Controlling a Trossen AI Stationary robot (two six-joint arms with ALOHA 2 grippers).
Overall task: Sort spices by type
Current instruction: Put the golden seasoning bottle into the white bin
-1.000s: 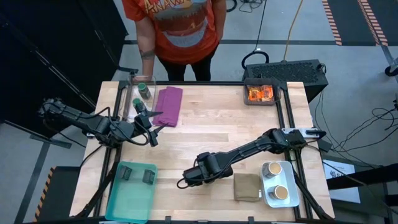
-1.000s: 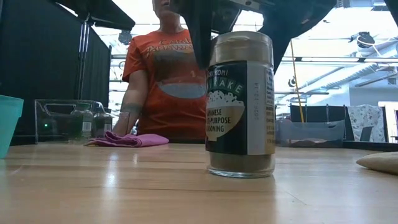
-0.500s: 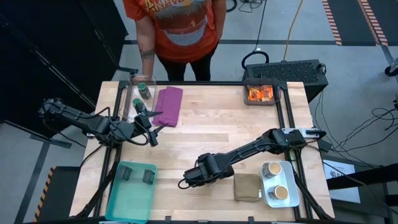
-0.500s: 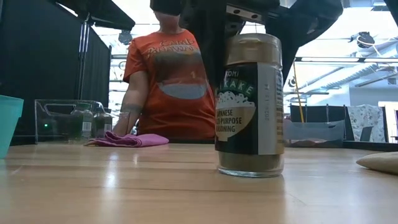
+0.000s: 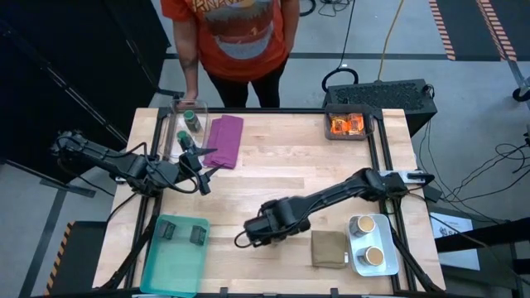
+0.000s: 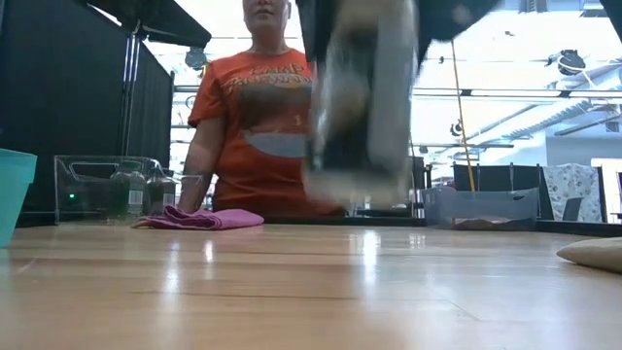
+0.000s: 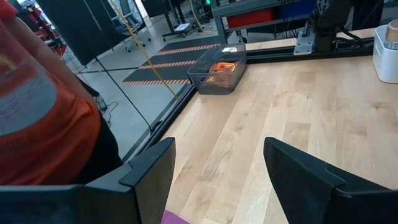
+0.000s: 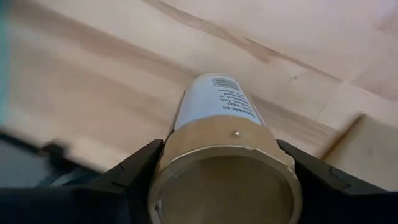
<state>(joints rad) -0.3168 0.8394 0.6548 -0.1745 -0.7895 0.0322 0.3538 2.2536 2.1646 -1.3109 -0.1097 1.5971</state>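
Your right gripper clamps the tan-lidded spice jar, now lifted off the table, where it stood before. Left gripper hangs parted, holding nothing, unchanged.

The person's orange T-shirt carries yellow print across the chest; in the low view it starts with something like "CAMP", but the other letters are too small to read. The tan-lidded glass spice jar with white label has several lines of small dark print and a barcode on the label, not readable in the right wrist view. No other text can be read
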